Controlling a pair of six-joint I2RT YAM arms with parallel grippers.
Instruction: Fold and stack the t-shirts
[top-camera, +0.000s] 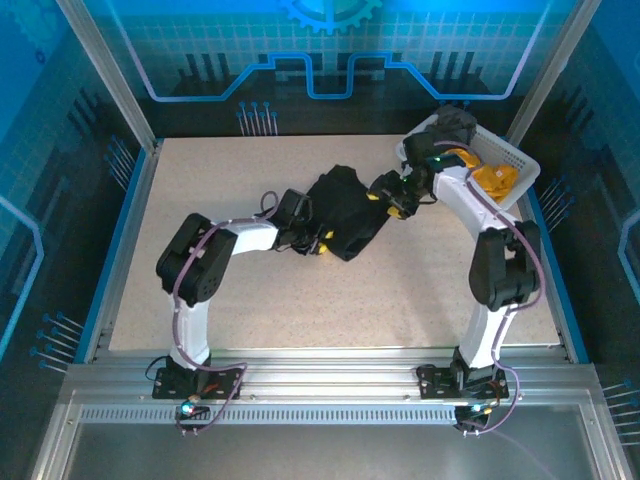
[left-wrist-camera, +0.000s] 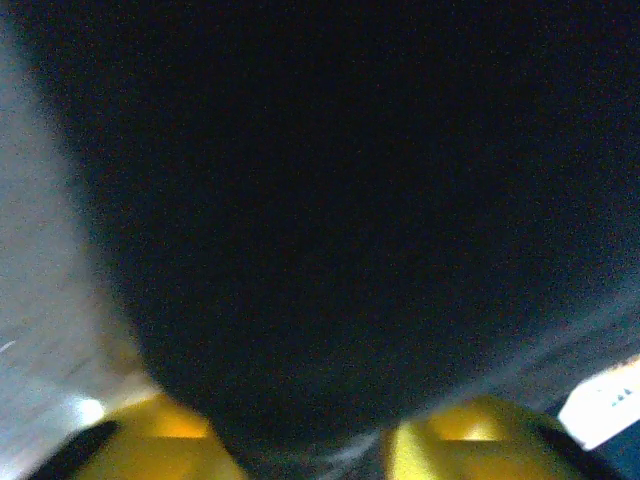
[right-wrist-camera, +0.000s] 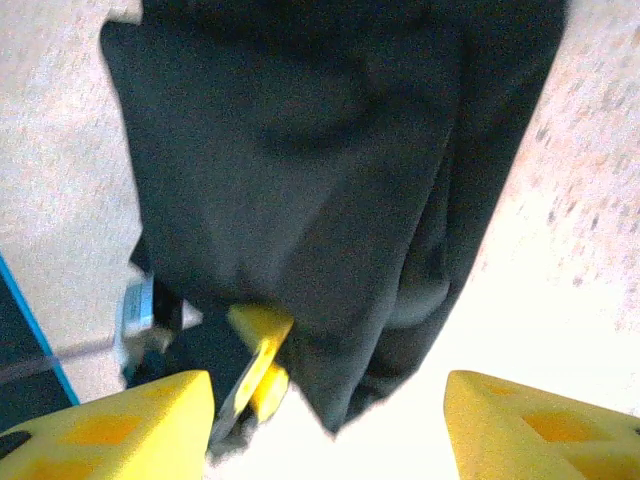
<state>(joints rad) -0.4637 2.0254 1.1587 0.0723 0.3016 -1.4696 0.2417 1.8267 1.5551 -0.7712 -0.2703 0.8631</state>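
The black t-shirt (top-camera: 345, 212) lies bunched in the middle of the table. In the left wrist view this black t-shirt (left-wrist-camera: 320, 200) hangs right before the lens and drops between the yellow fingers (left-wrist-camera: 150, 440). My left gripper (top-camera: 322, 241) (left-wrist-camera: 310, 445) is shut on its near-left edge. In the right wrist view the left gripper (right-wrist-camera: 258, 362) pinches the shirt's hem. My right gripper (top-camera: 396, 203) (right-wrist-camera: 330, 440) stands open at the shirt's right side, a corner of the black t-shirt (right-wrist-camera: 330, 230) just ahead of its wide-apart fingers (right-wrist-camera: 530, 430), with nothing held. An orange-yellow t-shirt (top-camera: 497, 178) and a dark grey t-shirt (top-camera: 456, 124) lie in the basket.
The white lattice basket (top-camera: 523, 163) stands at the back right corner, right behind the right arm's wrist. Blue-edged frame rails (top-camera: 120, 240) border the speckled table (top-camera: 230, 310) on the left and right. Bare tabletop stretches in front of the shirt.
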